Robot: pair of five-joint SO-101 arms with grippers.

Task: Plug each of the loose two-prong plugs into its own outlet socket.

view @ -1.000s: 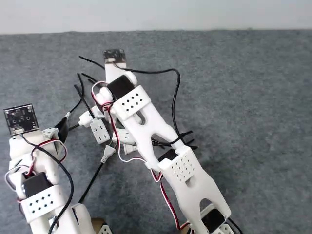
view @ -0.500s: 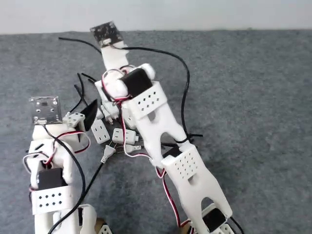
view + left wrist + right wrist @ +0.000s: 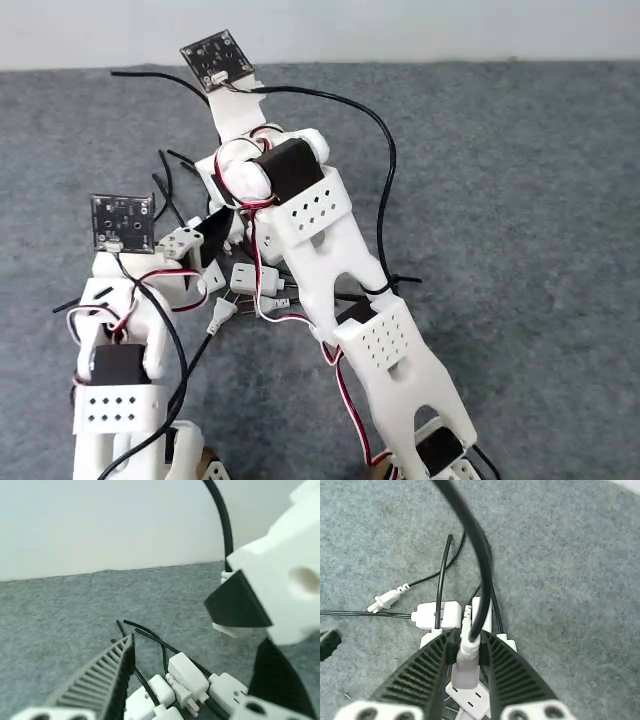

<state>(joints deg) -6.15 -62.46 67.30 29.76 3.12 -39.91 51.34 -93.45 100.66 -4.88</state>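
My right gripper is shut on a white two-prong plug whose black cord arcs up past the camera. It hangs just above a cluster of white outlet sockets on the grey carpet. In the high view the right gripper is over that cluster. A loose plug lies beside the cluster on its cord, and the right wrist view also catches this loose plug. My left gripper is open beside the sockets; its ribbed finger stands apart from the other.
Black cords loop across the carpet around and behind the right arm. A pale wall bounds the carpet at the back. Open carpet lies to the right of the arms.
The left arm has swung right and forward, up to the socket cluster. The right arm has stretched farther back and raised its wrist, keeping the plug.
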